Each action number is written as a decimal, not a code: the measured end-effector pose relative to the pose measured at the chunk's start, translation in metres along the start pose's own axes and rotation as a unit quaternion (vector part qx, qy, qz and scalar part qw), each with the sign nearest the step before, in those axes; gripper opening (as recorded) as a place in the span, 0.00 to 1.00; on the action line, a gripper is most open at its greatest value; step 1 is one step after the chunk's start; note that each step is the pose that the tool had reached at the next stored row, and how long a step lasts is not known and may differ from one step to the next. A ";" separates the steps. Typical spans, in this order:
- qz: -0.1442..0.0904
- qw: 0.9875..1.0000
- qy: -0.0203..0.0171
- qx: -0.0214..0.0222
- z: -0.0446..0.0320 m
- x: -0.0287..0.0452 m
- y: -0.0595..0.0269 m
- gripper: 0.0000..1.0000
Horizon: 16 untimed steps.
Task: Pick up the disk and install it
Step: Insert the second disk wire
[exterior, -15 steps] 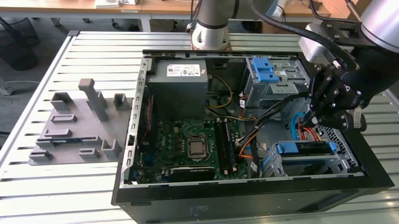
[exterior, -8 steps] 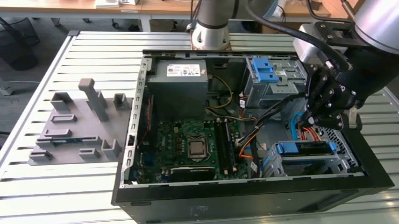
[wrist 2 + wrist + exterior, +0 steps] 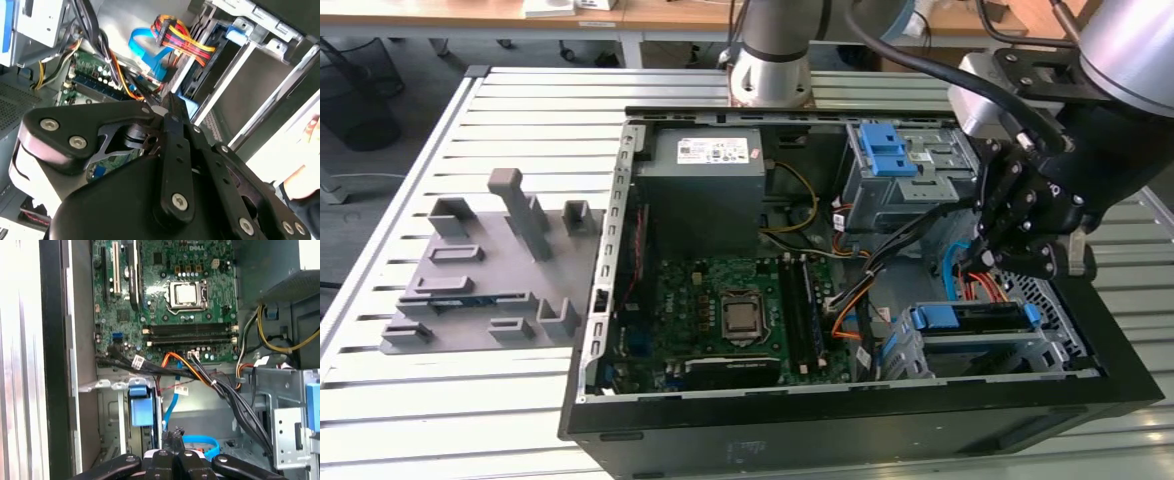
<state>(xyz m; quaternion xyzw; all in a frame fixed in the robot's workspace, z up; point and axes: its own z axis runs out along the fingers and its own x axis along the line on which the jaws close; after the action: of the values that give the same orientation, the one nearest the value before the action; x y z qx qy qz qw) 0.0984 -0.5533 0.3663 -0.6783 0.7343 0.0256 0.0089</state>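
1. While the claw [image 3: 1034, 262] hangs inside the open computer case [image 3: 854, 410], over its drive bays, its fingers look closed together and hold nothing.
2. The disk [image 3: 970, 318] with blue bracket sits in the lower drive cage [image 3: 987, 355].
3. The motherboard [image 3: 170, 300] lies beside it.

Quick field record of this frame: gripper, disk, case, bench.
gripper: inside the open computer case, at the exterior view's right, above the drive cage
fingers: together in the first wrist view, nothing visibly held
disk: blue-framed, sitting in the drive cage
motherboard: exposed, processor socket visible
bench: slatted table with a grey fixture at the exterior view's left
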 end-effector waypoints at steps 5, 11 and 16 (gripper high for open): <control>0.000 1.000 0.000 0.000 -0.0001 -0.0004 -0.0044 0.11; 0.000 1.000 0.000 0.000 0.0005 -0.0091 -0.0038 0.11; 0.000 1.000 0.000 0.000 -0.0065 -0.0095 -0.0036 0.11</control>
<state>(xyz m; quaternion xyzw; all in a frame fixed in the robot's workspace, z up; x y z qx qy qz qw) 0.1029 -0.5444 0.3731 -0.6783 0.7342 0.0257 0.0090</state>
